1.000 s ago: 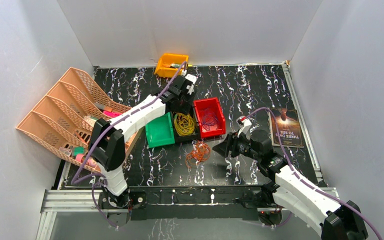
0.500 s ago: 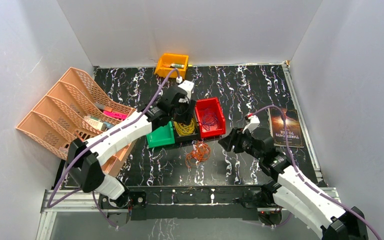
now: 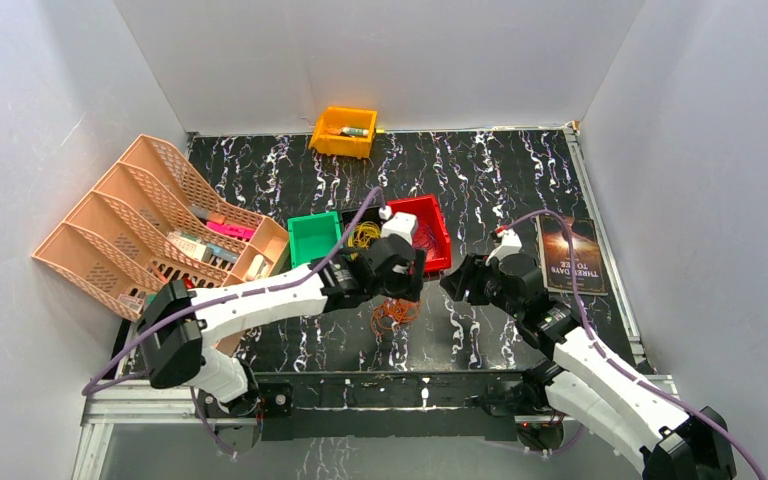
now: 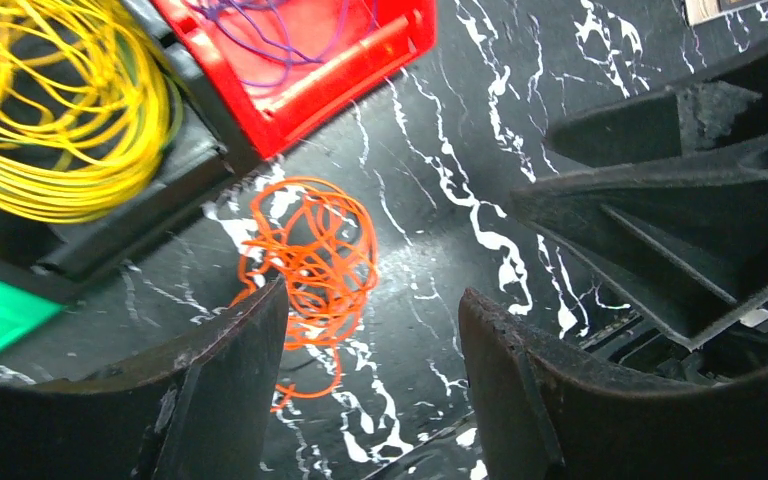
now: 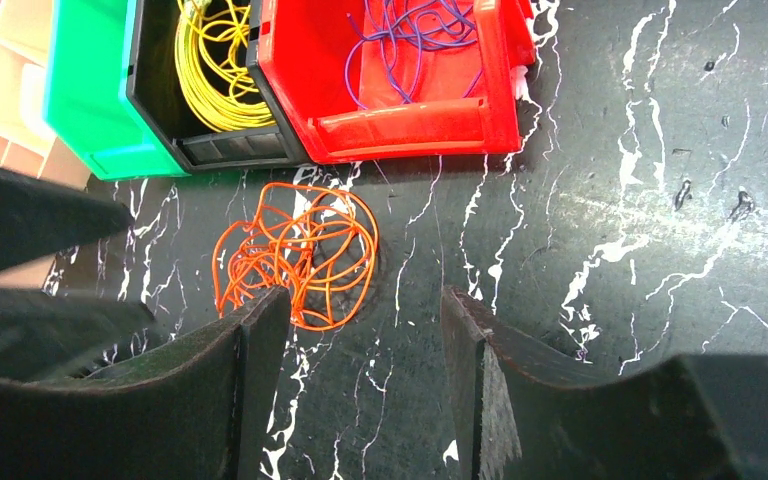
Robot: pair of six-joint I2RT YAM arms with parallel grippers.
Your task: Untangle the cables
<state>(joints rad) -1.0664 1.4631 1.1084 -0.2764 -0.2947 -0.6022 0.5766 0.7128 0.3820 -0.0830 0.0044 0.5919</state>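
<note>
Both sets of jaws gape empty; the tangled orange wire bunch, lower centre, lies just below the left gripper, with the right gripper farther right.

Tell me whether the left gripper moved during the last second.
Yes. The left gripper came from near the orange bin toward the arm bases, now over the orange cable.

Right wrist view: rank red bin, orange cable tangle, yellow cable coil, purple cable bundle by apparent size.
1. red bin, even though cropped at the top.
2. orange cable tangle.
3. yellow cable coil and purple cable bundle: similar, and both are cut off by the frame's top edge, so unranked.
</note>
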